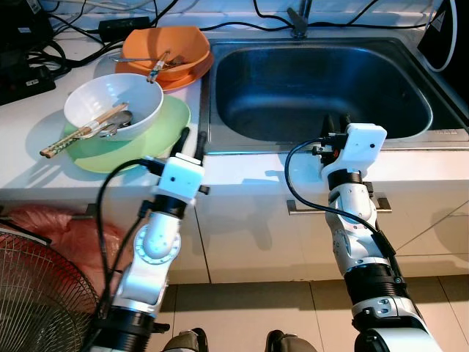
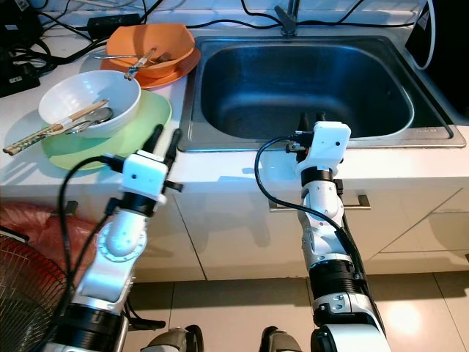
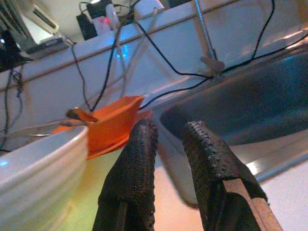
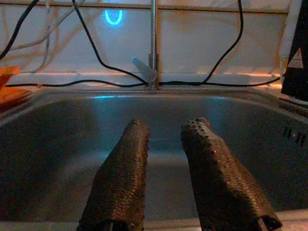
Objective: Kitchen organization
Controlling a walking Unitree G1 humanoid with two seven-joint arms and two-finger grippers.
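White bowl [image 1: 113, 110] with chopsticks [image 1: 82, 132] and a spoon [image 1: 116, 123] sits on a green plate [image 1: 143, 143] at the counter's [image 1: 242, 170] front edge, left of the sink [image 1: 315, 88]. Orange bowl [image 1: 165, 51] on an orange plate [image 1: 187, 75] stands behind, toward the counter's back edge. Left gripper [image 1: 192, 141] hovers beside the green plate's rim, fingers slightly parted, holding nothing. Right gripper [image 1: 335, 122] reaches over the sink's front rim, fingers slightly parted, empty.

Head views: bright, sharp, even overhead light; arms casting soft shadows on cabinet fronts. Sink [image 1: 322, 88] basin reflecting bluish glare. Wrist views: dimmer, warm-tinted, near fingers blurring.
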